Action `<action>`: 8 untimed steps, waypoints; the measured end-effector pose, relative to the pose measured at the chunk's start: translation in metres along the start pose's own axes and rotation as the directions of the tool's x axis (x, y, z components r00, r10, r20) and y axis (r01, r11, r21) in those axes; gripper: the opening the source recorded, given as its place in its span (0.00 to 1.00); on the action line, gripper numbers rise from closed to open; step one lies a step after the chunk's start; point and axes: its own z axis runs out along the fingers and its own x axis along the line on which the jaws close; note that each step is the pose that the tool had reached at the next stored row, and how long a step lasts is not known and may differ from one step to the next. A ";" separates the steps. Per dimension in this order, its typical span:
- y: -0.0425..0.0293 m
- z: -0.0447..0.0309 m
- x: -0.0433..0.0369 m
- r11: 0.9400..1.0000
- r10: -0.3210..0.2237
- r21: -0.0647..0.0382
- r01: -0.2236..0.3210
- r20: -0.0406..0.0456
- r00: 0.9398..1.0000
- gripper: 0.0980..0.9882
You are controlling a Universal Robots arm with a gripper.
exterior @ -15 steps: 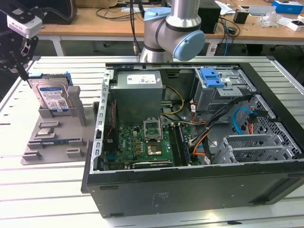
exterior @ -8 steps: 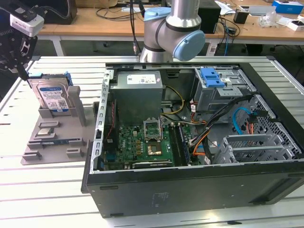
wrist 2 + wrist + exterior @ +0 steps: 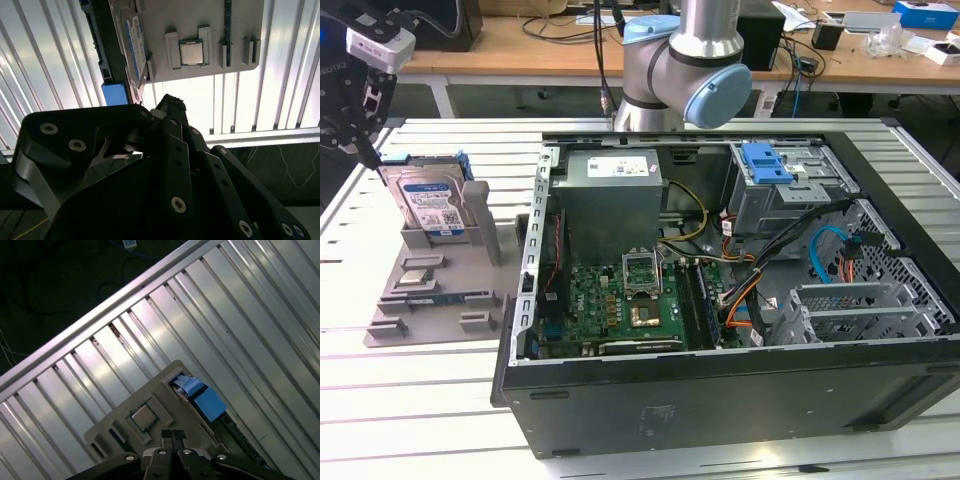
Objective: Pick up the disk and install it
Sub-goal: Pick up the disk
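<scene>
On the slatted metal tabletop (image 3: 420, 400), near its edge at the exterior view's left, a grey plastic parts tray (image 3: 430, 295) is laid. The black robot hand (image 3: 365, 148) is seen above the tray's far corner; in the first wrist view its fingertips (image 3: 167, 434) are pressed together, with nothing held. The flat silver-metal disk (image 3: 428, 203), with blue-and-white label and blue side rails, is stood upright in that tray, just beside the hand. Towards the opposite edge, an open black computer case (image 3: 720, 400) is laid on its side.
</scene>
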 end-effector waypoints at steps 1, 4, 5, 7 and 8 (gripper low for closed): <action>0.0000 0.0000 0.0000 1.000 -0.010 0.000 0.010 0.000 1.000 0.01; 0.0000 0.0000 0.0000 0.999 -0.042 -0.001 0.042 -0.001 0.999 0.01; 0.0000 0.0000 0.0000 0.999 -0.052 -0.001 0.052 -0.002 0.999 0.01; 0.0000 0.0000 0.0000 0.997 -0.084 -0.002 0.084 -0.003 0.997 0.01; 0.0000 0.0000 0.0000 0.995 -0.104 -0.003 0.104 -0.004 0.995 0.01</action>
